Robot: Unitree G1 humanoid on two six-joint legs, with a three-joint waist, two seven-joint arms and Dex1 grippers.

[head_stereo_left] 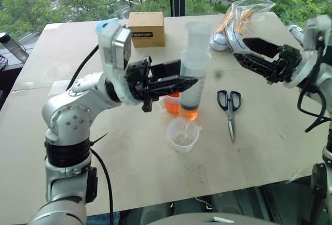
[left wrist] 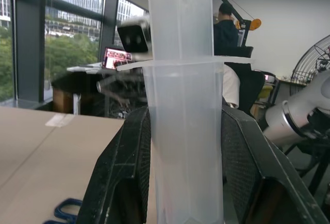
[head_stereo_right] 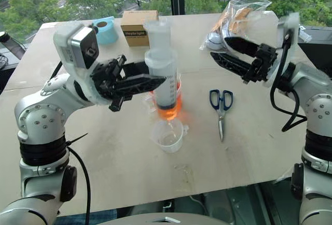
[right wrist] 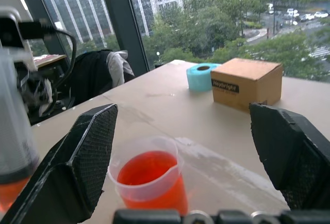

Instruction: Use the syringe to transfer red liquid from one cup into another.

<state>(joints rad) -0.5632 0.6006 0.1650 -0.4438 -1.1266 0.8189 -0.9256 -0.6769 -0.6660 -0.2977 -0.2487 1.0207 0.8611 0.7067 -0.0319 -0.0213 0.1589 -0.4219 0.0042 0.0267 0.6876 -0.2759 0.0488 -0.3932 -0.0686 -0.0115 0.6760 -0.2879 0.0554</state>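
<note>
Above the shorter cup (head_stereo_right: 167, 135), the left claw (head_stereo_right: 155, 83) is clamping the upright syringe (head_stereo_right: 165, 74), seemingly part-filled, while at three o'clock the right claw (head_stereo_right: 220, 50) is gaping apart.

Two silver-grey metal robot arms with rounded, screw-studded joints and black ribbed bands, loose black cables trailing alongside, each wrist carrying a boxy white camera housing and ending in a black pincer, left (head_stereo_left: 176, 85) and right (head_stereo_right: 228, 51).

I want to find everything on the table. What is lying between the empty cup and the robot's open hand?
The scissors lie there on the table, between the empty cup and the open right gripper, in both eye views.
</note>
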